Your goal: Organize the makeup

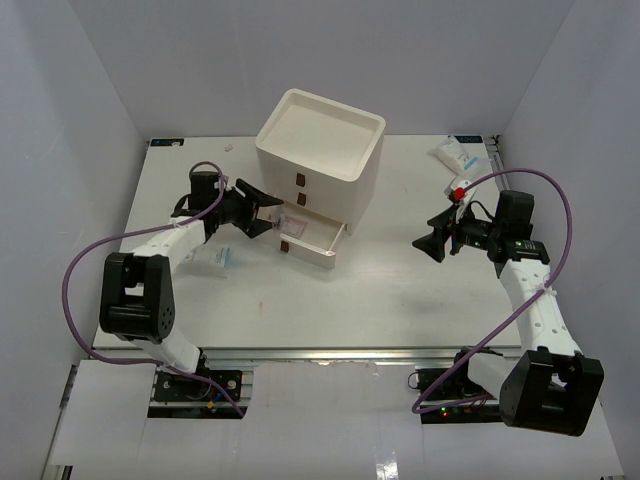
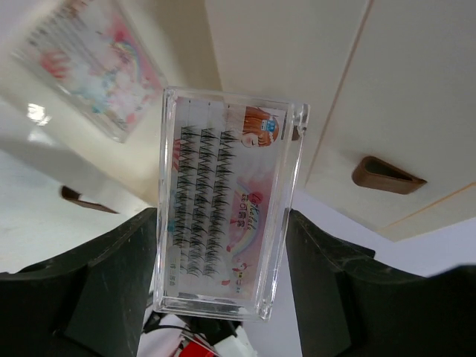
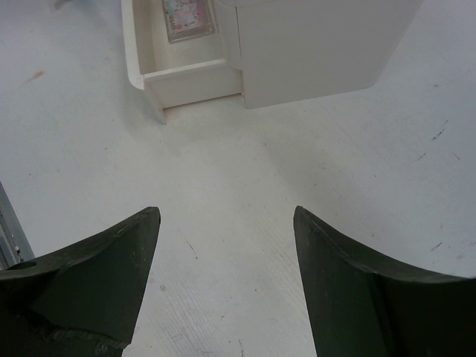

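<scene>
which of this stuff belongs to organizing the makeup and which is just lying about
Job:
- clear lash case, held in the left pincer
- second lash case, in the open bottom drawer
- small sachet on the table
- white packets, far right corner

Not makeup:
- cream drawer box
- right pincer, open, empty

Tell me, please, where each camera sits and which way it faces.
Top external: above and behind the arms, looking down on table and drawer box; both arms show.
Left wrist: on the left arm, facing the box's front; jaws grip a clear lash case.
Right wrist: low, facing the open drawer; open jaws show.
Shared: both wrist views see another case in that drawer.
</scene>
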`<act>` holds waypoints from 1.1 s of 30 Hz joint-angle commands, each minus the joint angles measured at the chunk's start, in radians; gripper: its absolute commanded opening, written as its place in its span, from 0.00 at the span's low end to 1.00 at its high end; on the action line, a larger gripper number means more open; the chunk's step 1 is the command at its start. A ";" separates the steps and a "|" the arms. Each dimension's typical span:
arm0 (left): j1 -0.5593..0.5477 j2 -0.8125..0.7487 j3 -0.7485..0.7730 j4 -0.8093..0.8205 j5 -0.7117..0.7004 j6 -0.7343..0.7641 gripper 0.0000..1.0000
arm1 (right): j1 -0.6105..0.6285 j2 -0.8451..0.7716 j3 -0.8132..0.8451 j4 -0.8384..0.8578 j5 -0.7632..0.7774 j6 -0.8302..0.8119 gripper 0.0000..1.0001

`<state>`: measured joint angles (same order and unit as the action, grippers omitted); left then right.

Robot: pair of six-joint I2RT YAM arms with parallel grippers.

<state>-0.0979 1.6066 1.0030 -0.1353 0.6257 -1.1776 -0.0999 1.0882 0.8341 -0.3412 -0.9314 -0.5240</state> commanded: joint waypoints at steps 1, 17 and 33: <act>-0.032 -0.014 -0.026 0.142 0.035 -0.182 0.26 | -0.006 -0.017 -0.001 0.004 -0.030 -0.004 0.79; -0.082 -0.017 -0.028 0.259 0.038 -0.193 0.87 | -0.012 -0.021 -0.003 0.002 -0.040 -0.005 0.79; -0.071 -0.113 -0.062 0.328 0.087 0.056 0.48 | -0.015 -0.013 0.000 -0.080 -0.155 -0.127 0.75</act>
<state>-0.1787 1.6135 0.9562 0.1172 0.6643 -1.2832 -0.1112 1.0874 0.8341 -0.3507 -0.9648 -0.5463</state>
